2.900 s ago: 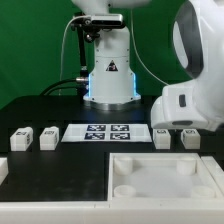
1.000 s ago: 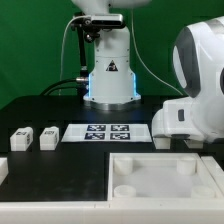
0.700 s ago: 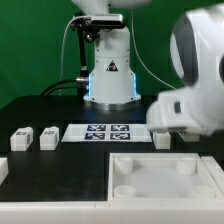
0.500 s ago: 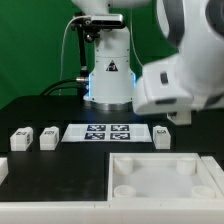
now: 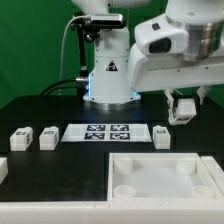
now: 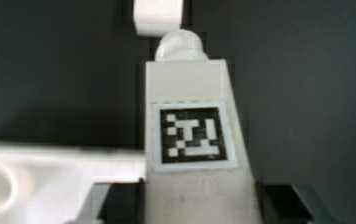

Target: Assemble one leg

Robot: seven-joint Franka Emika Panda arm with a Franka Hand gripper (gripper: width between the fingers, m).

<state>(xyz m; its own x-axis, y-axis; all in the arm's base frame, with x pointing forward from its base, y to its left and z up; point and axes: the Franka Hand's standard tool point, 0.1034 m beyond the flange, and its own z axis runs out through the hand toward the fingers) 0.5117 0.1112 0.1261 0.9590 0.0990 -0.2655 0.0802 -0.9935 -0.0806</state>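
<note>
My gripper is shut on a leg, a small white post, and holds it in the air above the table at the exterior view's right. In the wrist view the leg stands lengthwise between my two dark fingers, its black-and-white tag facing the camera. Another leg lies on the table below, just right of the marker board. Two more legs lie left of that board.
A large white tray-like part with raised rims lies at the front right; it also shows in the wrist view. Another white piece sits at the left edge. The robot's base stands behind the marker board.
The arm was low over the two legs at the right; it has risen with one leg in the gripper. Only one leg now lies right of the marker board.
</note>
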